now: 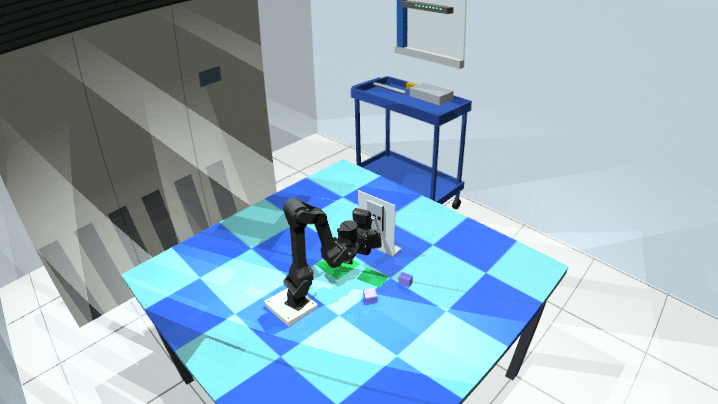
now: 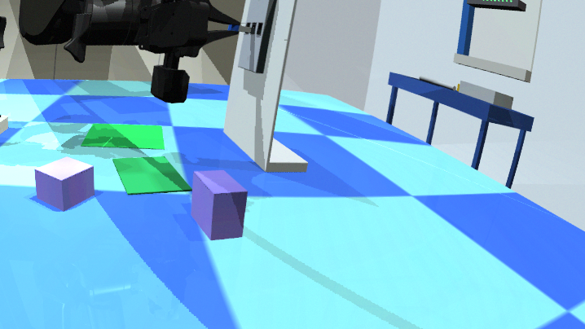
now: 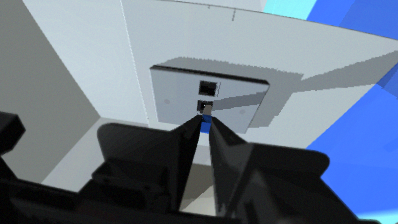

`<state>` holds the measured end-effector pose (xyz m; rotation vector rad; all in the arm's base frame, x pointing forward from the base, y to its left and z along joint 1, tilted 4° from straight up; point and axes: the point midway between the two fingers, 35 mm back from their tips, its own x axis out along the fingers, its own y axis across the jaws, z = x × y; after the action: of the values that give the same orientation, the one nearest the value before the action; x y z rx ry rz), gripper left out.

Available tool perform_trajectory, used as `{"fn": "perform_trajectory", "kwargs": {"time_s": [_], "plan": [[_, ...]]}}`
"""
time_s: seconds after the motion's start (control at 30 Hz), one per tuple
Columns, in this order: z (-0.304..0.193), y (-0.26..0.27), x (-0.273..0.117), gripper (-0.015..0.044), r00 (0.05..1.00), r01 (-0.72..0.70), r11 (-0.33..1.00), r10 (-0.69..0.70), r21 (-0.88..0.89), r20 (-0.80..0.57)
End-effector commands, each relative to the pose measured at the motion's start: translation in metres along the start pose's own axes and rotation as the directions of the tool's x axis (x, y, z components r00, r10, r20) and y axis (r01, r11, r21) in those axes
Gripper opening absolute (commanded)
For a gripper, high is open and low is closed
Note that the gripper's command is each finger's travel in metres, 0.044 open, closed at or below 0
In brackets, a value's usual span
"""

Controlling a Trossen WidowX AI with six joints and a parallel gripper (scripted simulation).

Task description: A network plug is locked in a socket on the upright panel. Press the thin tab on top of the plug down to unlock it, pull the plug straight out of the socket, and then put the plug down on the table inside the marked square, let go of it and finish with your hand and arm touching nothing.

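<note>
Matte black arm (image 1: 298, 251); pale square base (image 1: 289, 320), small screws.

The glossy tabletop (image 1: 421, 326) (image 2: 327, 245) and matt purple blocks (image 1: 405, 279) (image 2: 219, 204) look smooth.

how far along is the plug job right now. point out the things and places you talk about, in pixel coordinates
Looks done: the tab seems released, since the blue and grey network plug (image 2: 233, 28) (image 3: 206, 124) stands out from the pale socket plate (image 2: 250, 50) (image 3: 172, 92).
In hand: the black gripper (image 2: 239, 28) (image 3: 205, 120) is shut on the plug, drawing it out; whether its tip is fully clear I can't tell.
Left: lowering it into the marked square, letting go, backing off.
</note>
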<state>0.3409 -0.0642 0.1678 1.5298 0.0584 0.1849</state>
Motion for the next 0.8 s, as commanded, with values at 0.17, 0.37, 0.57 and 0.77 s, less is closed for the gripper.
{"fn": "perform_trajectory", "kwargs": {"time_s": [0.17,0.37,0.57,0.77], "plan": [[-0.002,-0.001,-0.008,0.0000,1.000,0.004,1.000,-0.004,0.001,0.001],[-0.002,-0.002,-0.013,0.0000,1.000,0.004,1.000,-0.004,0.001,0.001],[-0.002,-0.002,-0.017,0.0000,1.000,0.004,1.000,-0.004,0.001,0.001],[-0.002,-0.002,-0.022,0.0000,1.000,0.005,1.000,-0.005,0.001,0.001]]}}
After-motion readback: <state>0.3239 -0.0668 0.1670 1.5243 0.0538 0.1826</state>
